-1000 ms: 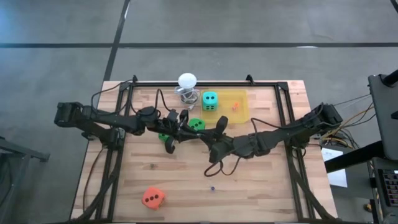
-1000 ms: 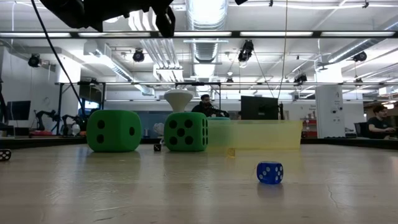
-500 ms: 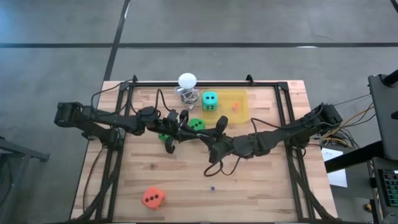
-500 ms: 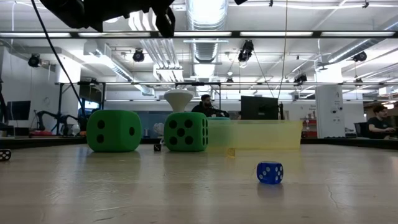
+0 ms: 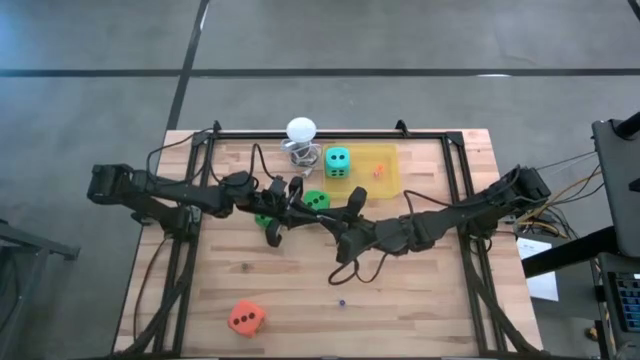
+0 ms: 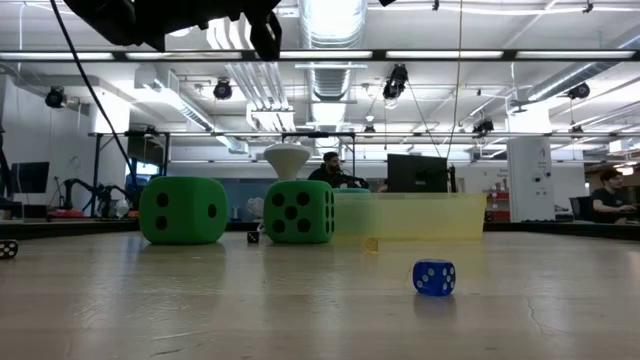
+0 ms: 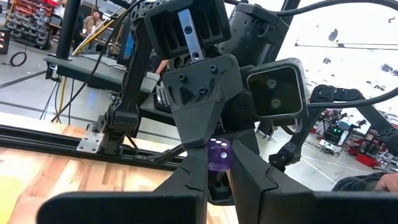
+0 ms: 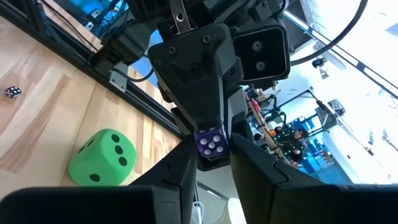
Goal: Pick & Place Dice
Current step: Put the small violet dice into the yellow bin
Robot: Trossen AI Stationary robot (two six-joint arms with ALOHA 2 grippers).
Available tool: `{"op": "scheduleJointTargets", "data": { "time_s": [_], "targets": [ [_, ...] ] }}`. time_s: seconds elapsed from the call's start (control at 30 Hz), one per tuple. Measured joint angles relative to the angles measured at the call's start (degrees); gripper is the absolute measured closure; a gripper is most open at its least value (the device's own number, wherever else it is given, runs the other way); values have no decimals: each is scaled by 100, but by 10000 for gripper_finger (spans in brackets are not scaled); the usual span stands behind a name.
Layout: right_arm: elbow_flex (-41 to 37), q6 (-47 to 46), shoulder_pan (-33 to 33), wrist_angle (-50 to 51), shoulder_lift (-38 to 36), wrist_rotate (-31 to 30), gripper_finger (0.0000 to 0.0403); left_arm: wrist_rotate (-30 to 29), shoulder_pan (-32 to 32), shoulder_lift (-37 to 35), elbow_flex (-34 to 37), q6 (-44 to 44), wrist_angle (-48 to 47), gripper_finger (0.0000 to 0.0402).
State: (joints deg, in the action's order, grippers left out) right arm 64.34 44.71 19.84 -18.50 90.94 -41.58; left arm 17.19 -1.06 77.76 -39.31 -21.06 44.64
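Meeting nose to nose above the middle of the wooden table [image 5: 420,290]: left gripper [image 7: 216,177] and right gripper [image 8: 213,155]. Between their tips, lifted clear of the wood, a small purple die with white pips [image 8: 211,144]. Left gripper narrowed onto it; hold of the right one impossible to tell. Below them, two bright green soft dice [image 5: 316,200], one half hidden. Towards the far edge, a teal die [image 5: 338,162] on a translucent yellow tray [image 5: 385,175]. Near the front left corner, an orange-red die [image 5: 246,317].
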Motion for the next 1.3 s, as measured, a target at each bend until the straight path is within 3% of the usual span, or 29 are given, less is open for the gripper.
{"op": "scheduleJointTargets", "data": {
  "time_s": [0.47, 0.8, 1.07, 1.3],
  "targets": [
    [7, 7, 39, 9, 0, -22, 319, -20, -2, 0, -21, -2, -72, 362],
    [7, 9, 46, 36, 0, -70, 362, -22, -12, 0, -21, -39, -86, 362],
    [7, -103, 55, 96, 0, -94, 363, -87, -11, 0, -15, -96, -94, 363],
    [13, -184, 55, 116, 0, -169, 363, -127, -13, 0, -15, -149, -105, 337]
  ]
}}
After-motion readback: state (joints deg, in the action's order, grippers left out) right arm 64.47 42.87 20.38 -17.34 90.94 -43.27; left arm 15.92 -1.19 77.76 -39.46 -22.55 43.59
